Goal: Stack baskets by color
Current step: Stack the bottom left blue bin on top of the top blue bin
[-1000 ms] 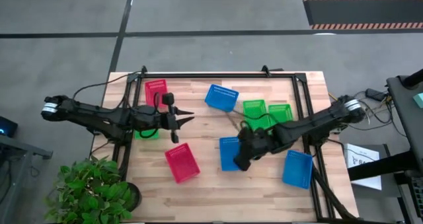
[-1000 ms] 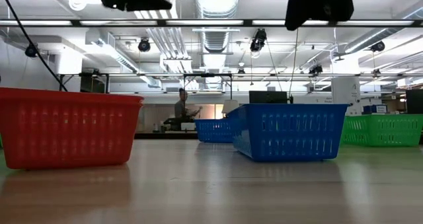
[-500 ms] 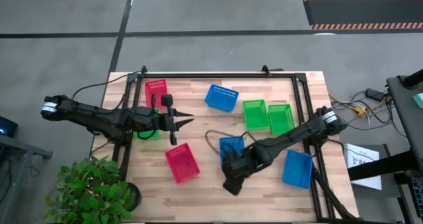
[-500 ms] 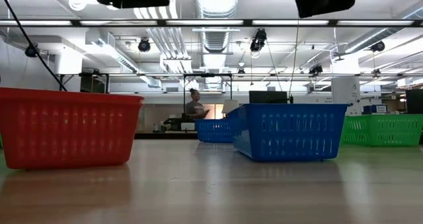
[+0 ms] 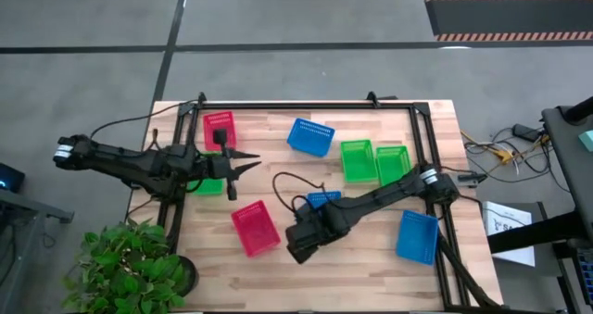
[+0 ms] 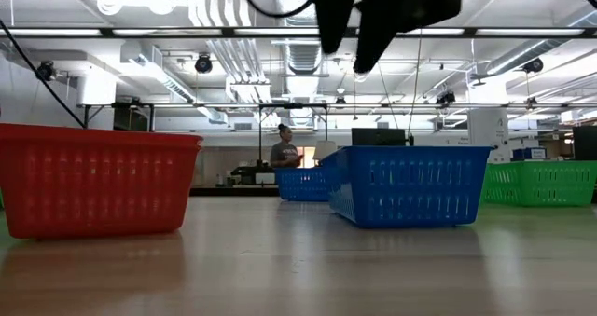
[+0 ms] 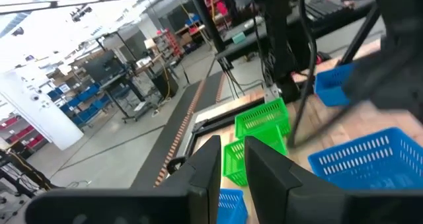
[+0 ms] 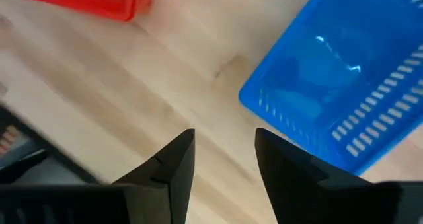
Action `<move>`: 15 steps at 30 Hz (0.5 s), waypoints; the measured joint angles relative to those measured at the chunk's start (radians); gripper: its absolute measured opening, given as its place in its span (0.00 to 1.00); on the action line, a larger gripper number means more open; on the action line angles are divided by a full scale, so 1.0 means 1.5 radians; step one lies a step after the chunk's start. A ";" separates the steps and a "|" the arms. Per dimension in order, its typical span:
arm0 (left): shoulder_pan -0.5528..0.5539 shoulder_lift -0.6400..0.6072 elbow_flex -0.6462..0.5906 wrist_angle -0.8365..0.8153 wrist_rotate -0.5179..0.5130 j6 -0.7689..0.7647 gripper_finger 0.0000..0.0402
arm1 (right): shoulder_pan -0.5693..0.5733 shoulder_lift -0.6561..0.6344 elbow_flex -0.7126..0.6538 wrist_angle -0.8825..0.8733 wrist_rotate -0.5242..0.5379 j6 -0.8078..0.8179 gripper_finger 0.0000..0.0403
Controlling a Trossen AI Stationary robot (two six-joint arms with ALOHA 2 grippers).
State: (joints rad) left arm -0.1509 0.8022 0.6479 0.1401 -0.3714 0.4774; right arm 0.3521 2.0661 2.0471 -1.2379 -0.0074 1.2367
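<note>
High view, tabletop: pale wooden plank tabletop inside a black frame carries every basket, all standing singly, none stacked yet.
Right arm: reaches across the middle; its right pincer hangs over bare wood between the red and blue baskets nearest the front.
Right pincer state: fingers parted with wood showing between them in its wrist view, holding nothing; it looks poised for a pick.
Left arm: waits at the left edge; left pincer points toward the centre.
Left pincer state: fingers stand a narrow gap apart in its wrist view, nothing held.
Blue baskets: small rectangular perforated plastic blue basket sits just beside the right pincer; another lies near the far edge, a third toward the right corner.
Green baskets: two bright green baskets touching side by side, likely easy to nest; one more under the left arm.
Red baskets: one at the front, one at the far left corner.
</note>
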 joint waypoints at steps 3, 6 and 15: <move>0.000 -0.017 -0.005 0.000 0.000 0.000 0.13 | -0.017 0.032 0.030 -0.023 0.007 -0.015 0.38; 0.000 -0.030 -0.013 -0.002 0.000 0.000 0.13 | -0.032 0.058 0.049 -0.049 0.008 -0.029 0.38; 0.000 -0.025 -0.013 0.000 0.000 0.000 0.13 | -0.064 0.100 0.050 -0.059 0.009 -0.060 0.38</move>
State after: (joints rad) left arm -0.1513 0.7640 0.6289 0.1400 -0.3710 0.4780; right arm 0.2558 2.2156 2.1227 -1.3258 0.0065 1.1460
